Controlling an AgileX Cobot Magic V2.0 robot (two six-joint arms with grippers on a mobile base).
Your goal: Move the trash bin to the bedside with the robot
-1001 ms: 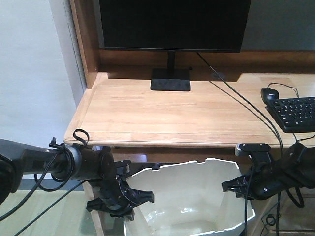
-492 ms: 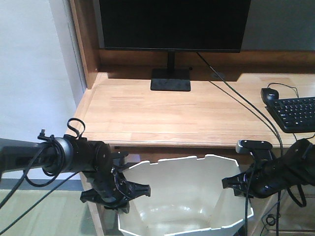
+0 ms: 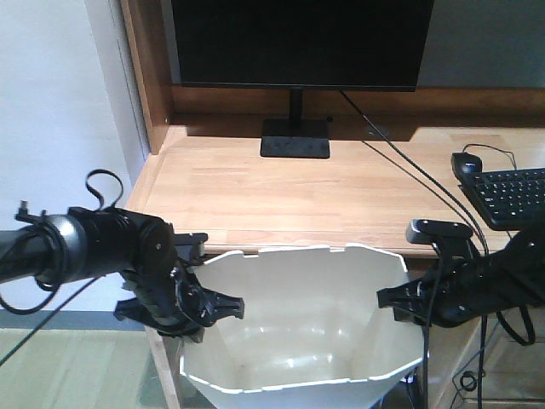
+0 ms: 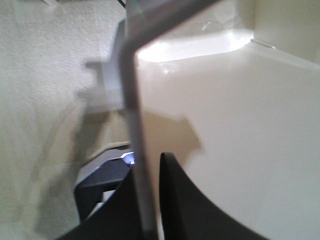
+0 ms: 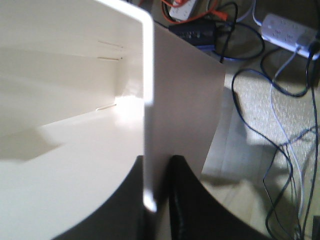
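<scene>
Gripping the trash bin (image 3: 298, 328) by its two side walls is the part I judge done: my left fingers (image 3: 217, 305) pinch the left wall and my right fingers (image 3: 396, 302) the right one. Each pair is drawn narrow onto the thin plastic, one finger inside and one outside. The bin sits between them right in front of the wooden worktop (image 3: 281, 196) that carries the monitor (image 3: 298, 43), its far rim just below the worktop's front edge; whether its base is off the floor I cannot tell. No bed shows in any view, so by my reckoning the whole trip to the bedside is left: backing off from the worktop, turning, travelling and setting the bin down there. The front view gives me the layout, the angular rim, the open inside and the bin's place against the worktop, but in it my fingers are dark shapes whose closure is hard to read. The wrist views settle that. The left one shows the wall running up between my two fingers with pale floor (image 4: 45, 75) beyond. The right one shows the same pinch on the rim, plus cables (image 5: 274, 125) and a white power strip (image 5: 289, 27) lying on the floor outside the bin, hidden from the front view.
</scene>
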